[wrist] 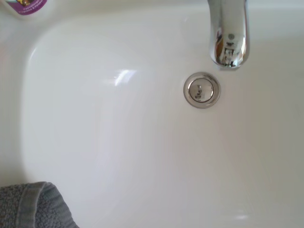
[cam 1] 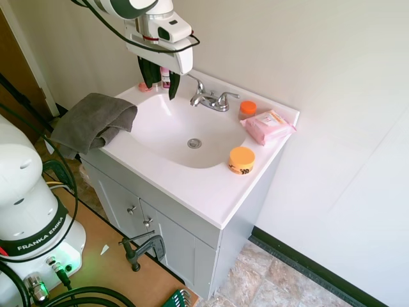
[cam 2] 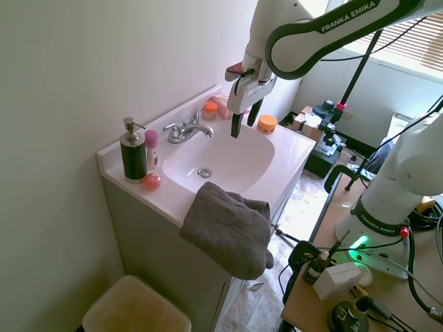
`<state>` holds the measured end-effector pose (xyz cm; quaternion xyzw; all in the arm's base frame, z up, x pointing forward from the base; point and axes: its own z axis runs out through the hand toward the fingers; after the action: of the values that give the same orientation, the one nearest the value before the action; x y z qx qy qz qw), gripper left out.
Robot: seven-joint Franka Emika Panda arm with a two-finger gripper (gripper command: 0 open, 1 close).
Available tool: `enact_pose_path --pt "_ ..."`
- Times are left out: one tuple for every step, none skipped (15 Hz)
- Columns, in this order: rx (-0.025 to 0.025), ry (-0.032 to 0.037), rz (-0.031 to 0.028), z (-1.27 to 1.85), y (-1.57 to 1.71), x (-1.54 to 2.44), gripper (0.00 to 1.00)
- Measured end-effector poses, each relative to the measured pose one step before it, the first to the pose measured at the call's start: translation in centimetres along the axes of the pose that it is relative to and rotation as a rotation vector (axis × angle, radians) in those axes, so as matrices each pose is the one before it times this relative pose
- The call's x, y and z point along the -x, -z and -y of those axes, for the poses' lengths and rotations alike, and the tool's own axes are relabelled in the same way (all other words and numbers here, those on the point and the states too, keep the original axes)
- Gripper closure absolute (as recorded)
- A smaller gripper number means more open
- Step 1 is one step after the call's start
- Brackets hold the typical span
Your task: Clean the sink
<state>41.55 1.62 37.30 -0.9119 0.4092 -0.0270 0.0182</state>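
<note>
jaws stand apart with nothing between them; my gripper (cam 1: 162,82) hangs above the middle of the sink (cam 1: 163,137), fingers pointing down, clear of the basin. i read that as a waiting pose, because the thing i'd wipe with is not in it.

the sink is sunk into the white vanity top (cam 1: 211,195) and fills most of its middle, with the drain (cam 1: 194,143) at the bottom of the bowl and the chrome faucet (cam 1: 211,99) on the back edge. the wrist view looks straight down at the drain and spout, so the arm sits over the bowl.

the grey towel (cam 1: 94,120) is draped over one end of the vanity top, half hanging off the edge, which keeps it within easy reach and leaves folds i could pinch. i judge that's the next grab.

at the same end, by the back corner, stand the soap dispenser (cam 2: 132,153), a pink-capped bottle (cam 2: 151,149) and a small pink ball (cam 2: 151,182). at the far end are the pink wipes pack (cam 1: 268,126) and two orange-lidded jars (cam 1: 242,160), one just beside the basin rim. a wide wiping stroke could knock that one.
</note>
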Motion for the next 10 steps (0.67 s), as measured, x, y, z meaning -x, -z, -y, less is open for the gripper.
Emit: enact_pose_path --pt "0.00053 0.00114 0.00055 -0.001 -0.032 -0.001 0.0" --pt "0.00038 0.00109 0.0009 0.002 -0.038 0.0 0.0" --pt "-0.00138 -0.00291 -0.00258 0.144 0.01 0.115 0.0" --pt "-0.00268 -0.00448 -0.00778 0.537 0.046 0.537 0.0" --pt "-0.0026 0.00124 -0.01089 0.98 0.042 1.136 0.0" --pt "-0.01088 0.00725 -0.01774 1.4 0.111 1.682 0.0" --pt "-0.02024 0.00595 -0.02157 1.451 0.157 1.855 0.0" --pt "-0.03249 0.00257 -0.02456 1.377 0.126 1.923 0.0" --pt "-0.03383 0.00106 -0.02208 0.948 -0.152 1.91 0.0" --pt "-0.01365 -0.00086 -0.01156 0.336 -0.486 1.628 0.0"
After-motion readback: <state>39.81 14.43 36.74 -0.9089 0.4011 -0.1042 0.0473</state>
